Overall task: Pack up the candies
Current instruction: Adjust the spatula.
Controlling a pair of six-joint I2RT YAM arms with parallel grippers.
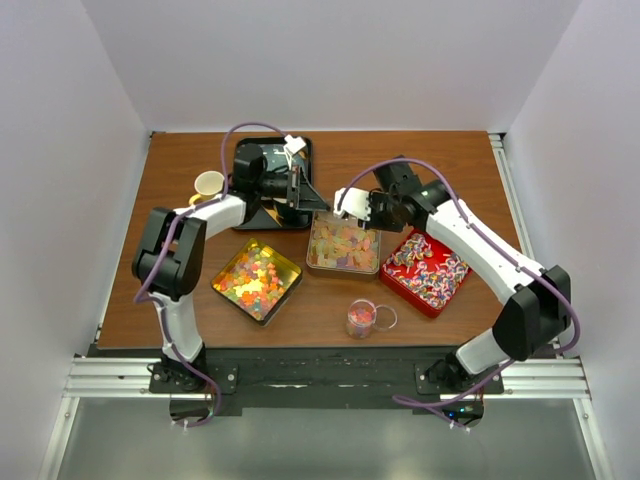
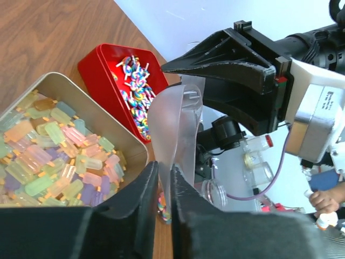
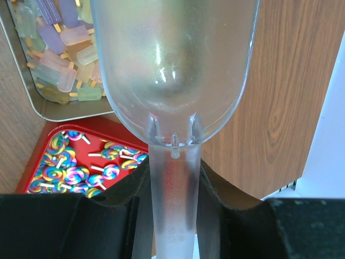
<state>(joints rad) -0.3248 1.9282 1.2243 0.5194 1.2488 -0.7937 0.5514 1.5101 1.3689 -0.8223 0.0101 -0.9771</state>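
While the right gripper (image 3: 173, 178) clamps the scoop (image 3: 172, 65) by its handle, the left gripper (image 2: 163, 183) appears pinched shut on its front lip.
The scoop is empty, its long axis running left to right between the jaws. The pastel candies (image 2: 54, 156) lie in the silver tin (image 2: 116, 127), below and just nearer than both. The right arm looks closer to them.

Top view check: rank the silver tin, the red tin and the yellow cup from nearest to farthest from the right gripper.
From the right gripper:
1. silver tin, right beside it, table centre.
2. red tin, on the right side.
3. yellow cup, far left.
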